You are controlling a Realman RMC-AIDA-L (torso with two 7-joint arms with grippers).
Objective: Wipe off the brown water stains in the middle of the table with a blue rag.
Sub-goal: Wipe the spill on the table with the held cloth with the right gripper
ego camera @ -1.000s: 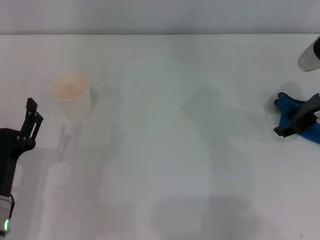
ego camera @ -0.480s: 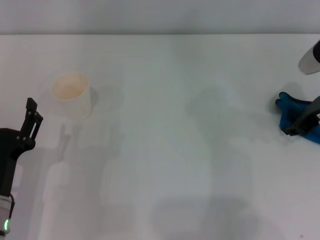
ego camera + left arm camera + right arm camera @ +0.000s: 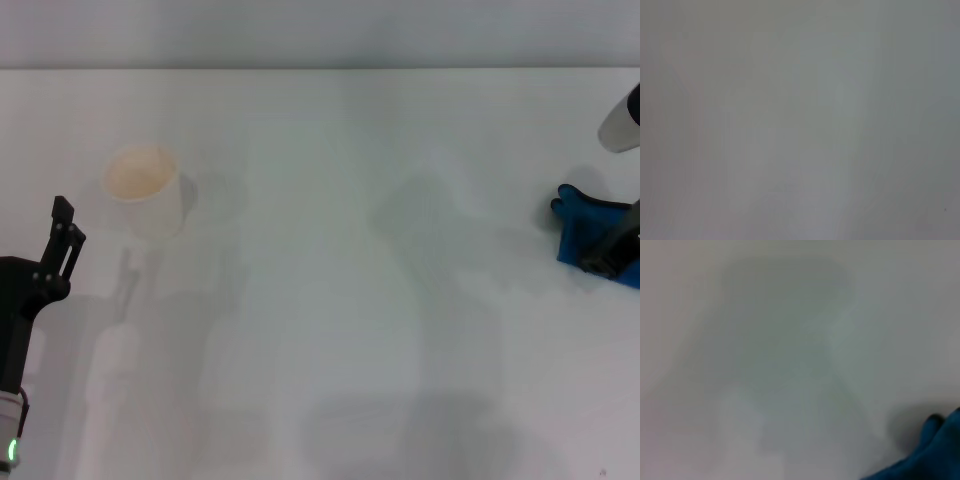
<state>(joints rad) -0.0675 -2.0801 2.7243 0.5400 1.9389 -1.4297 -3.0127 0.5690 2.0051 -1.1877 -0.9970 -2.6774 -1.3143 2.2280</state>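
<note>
The white desk [image 3: 330, 300] fills nearly the whole head view, its far edge running straight across the top, and soft grey shadows fall across its middle and near side. No brown stain can be made out on its middle in any view; the surface there looks plain white. On the robot's left side of the desk stands a white cup [image 3: 146, 190], upright, its inside tinted a pale orange-brown, well apart from everything else. The left arm sits at the near left corner of the head view with its black left hand [image 3: 62, 238] held above the desk, near the cup but not touching it; its fingers point toward the far side, and whether they are spread or closed cannot be told. The left wrist view shows only bare desk. At the far right edge lies the blue rag [image 3: 583, 230], bunched up rather than flat, partly cut off by the edge of the view; the right wrist view catches one corner of it [image 3: 932, 455] against the white surface. The black right hand [image 3: 615, 250] sits right over the rag, mostly out of view, and whether it grips the cloth cannot be told.
</note>
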